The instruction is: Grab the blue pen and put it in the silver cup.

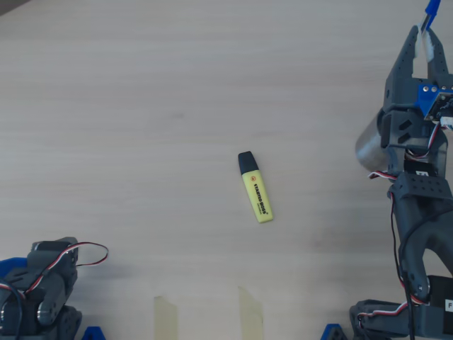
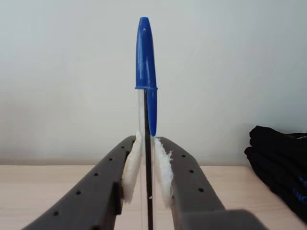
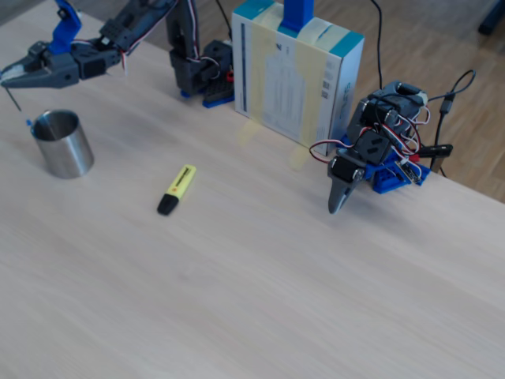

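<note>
- Blue-capped and clear-barrelled, the blue pen point(image 2: 146, 96) is seen upright in the wrist view, clamped between the two white foam pads point(image 2: 132, 167) of the gripper point(image 2: 147, 179).
- Dark grey jaws are closed tightly on the pen's barrel, with the cap pointing up above them.
- In the overhead view, the gripper point(image 1: 427, 49) is found at the far right edge, with the pen's blue cap point(image 1: 429, 15) poking out past its tip.
- In the fixed view, the gripper point(image 3: 14, 76) is held above and just left of the silver cup point(image 3: 64, 144), with the thin barrel of the pen point(image 3: 14, 99) hanging below the jaws, near the cup's rim.
- Whether the pen's lower end is touching the rim cannot be told.
- The silver cup is seen standing upright on the pale wooden table point(image 3: 276, 268), at the far left of the fixed view.
- A yellow highlighter point(image 1: 255, 188) with a black cap is seen lying flat mid-table, well apart from the cup.
- A second arm point(image 3: 371, 150) is seen folded down at the table's far edge, beside a white and teal box point(image 3: 296, 79).
</note>
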You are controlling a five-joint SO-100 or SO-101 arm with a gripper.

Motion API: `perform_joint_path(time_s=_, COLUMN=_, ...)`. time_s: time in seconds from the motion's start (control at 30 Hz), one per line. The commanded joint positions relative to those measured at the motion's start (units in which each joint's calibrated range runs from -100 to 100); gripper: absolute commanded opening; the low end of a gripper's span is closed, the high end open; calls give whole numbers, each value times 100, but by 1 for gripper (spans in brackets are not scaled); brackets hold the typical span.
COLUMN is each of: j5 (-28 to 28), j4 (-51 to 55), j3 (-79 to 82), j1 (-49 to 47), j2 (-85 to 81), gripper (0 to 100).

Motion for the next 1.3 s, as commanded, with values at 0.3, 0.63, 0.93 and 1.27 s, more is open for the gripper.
perform_joint_path(time_s=0.3, j5=17, j4=-1, j3=-243, j1=13, j2=503, gripper=2)
perform_joint_path(time_s=0.63, j5=329, j4=359, j3=-325, j1=-13, j2=968, gripper=2)
perform_joint_path(time_s=0.93, j5=292, j4=333, j3=-325, j1=-13, j2=977, gripper=2)
perform_joint_path(time_s=1.27, j5=282, j4=342, j3=-325, j1=-100, j2=378, gripper=2)
